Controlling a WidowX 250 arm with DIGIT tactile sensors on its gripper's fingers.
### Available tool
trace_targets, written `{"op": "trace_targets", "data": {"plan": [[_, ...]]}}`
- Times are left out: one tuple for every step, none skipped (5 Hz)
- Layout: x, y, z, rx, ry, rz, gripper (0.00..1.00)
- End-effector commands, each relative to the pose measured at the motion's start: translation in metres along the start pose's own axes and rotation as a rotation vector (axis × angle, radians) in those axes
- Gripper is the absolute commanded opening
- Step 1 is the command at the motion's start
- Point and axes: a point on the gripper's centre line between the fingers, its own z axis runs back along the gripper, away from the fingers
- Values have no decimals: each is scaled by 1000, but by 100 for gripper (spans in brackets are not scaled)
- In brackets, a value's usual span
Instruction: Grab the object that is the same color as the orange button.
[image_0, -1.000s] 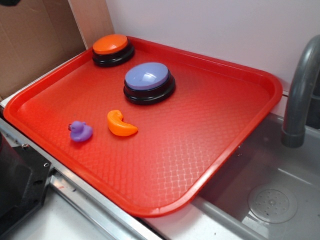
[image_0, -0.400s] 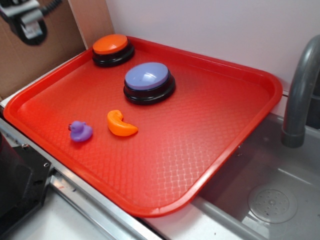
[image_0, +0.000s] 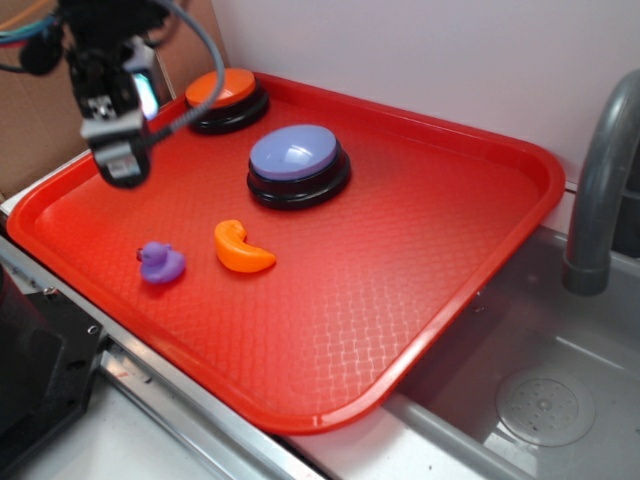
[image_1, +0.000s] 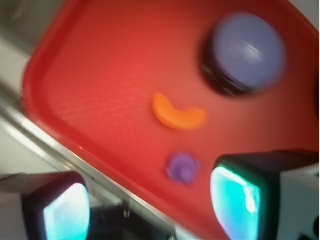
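Gripper (image_0: 118, 160) upper left of exterior frame, above tray (image_0: 420, 240); jaws spread, empty. Orange toy (image_0: 242, 248) sits center-left, apart from gripper. Risk: purple duck (image_0: 161, 262) just beside it, so an off-line descent could grab wrong thing, or knock the toy away.

Evenly, softly lit from above; faint shadows only. Showed pale glare on the purple button (image_0: 294, 152). Blurred the moving gripper (image_0: 118, 150). Smeared the whole wrist view with motion blur.
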Motion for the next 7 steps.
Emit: {"op": "trace_targets", "data": {"plan": [[26,7,-44,29,-20,-326,100],[31,5,-63,83,-44,-426,100],[26,4,-72,107,-64,-454,100],[21,3,-78,108,-95,-459,100],[19,8,-89,83,-72,-422,100],[17,10,-93,78,-68,-401,100],[17,10,-94,79,-67,-401,100]]}}
